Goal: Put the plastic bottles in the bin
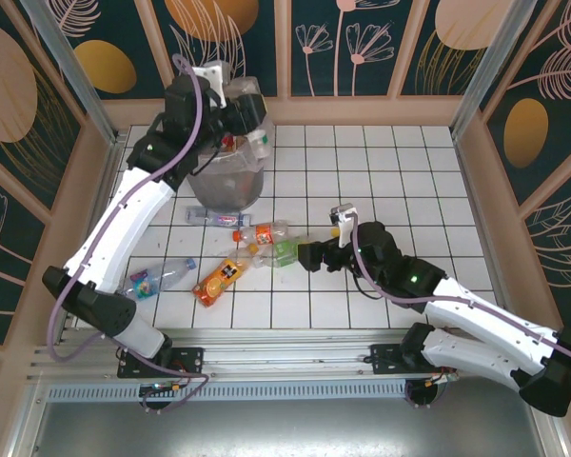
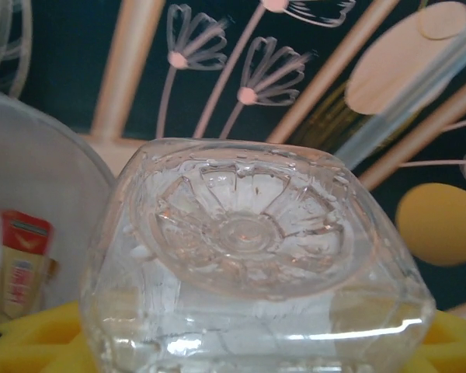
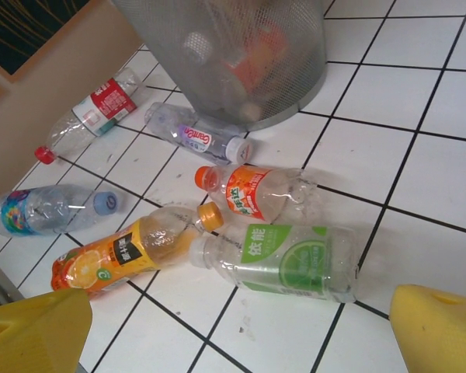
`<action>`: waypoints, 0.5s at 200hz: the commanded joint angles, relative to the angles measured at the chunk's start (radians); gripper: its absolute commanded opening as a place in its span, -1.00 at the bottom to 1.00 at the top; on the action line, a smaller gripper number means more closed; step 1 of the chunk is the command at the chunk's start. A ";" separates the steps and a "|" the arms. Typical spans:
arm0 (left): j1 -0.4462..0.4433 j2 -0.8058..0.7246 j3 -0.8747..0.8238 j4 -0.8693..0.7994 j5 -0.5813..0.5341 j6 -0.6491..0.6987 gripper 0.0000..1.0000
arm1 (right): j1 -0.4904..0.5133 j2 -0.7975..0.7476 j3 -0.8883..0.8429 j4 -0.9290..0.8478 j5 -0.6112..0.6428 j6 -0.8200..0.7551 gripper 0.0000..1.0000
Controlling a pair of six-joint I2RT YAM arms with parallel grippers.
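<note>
As the right tool (image 3: 241,342) gapes, the left tool (image 1: 250,131) grips a bottle (image 2: 248,233).

Left arm (image 1: 124,205) stretched far, jaws clamped; right arm (image 1: 476,319) low, jaws wide.

Grey mesh bin (image 3: 241,62), clear bottle (image 2: 256,256), green-labelled bottle (image 3: 283,260), orange-labelled bottle (image 3: 247,194), yellow fingers (image 3: 439,326) and white, dark-gridded table (image 3: 419,101).

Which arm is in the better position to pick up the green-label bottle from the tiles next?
Right. The right arm's fingers stand open and empty just before the green-label bottle. The left arm's fingers are far off at the bin, with a clear bottle between them.
</note>
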 commanded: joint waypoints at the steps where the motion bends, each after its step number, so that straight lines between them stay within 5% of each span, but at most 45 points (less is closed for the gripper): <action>1: 0.029 0.060 0.143 -0.147 -0.122 0.130 0.28 | 0.003 -0.027 0.035 -0.029 0.031 0.004 0.98; 38: 0.068 0.164 0.309 -0.227 -0.235 0.230 0.28 | 0.003 -0.026 0.037 -0.037 0.031 0.005 0.98; 100: 0.098 0.333 0.420 -0.315 -0.269 0.335 0.27 | 0.002 -0.019 0.042 -0.047 0.036 0.002 0.98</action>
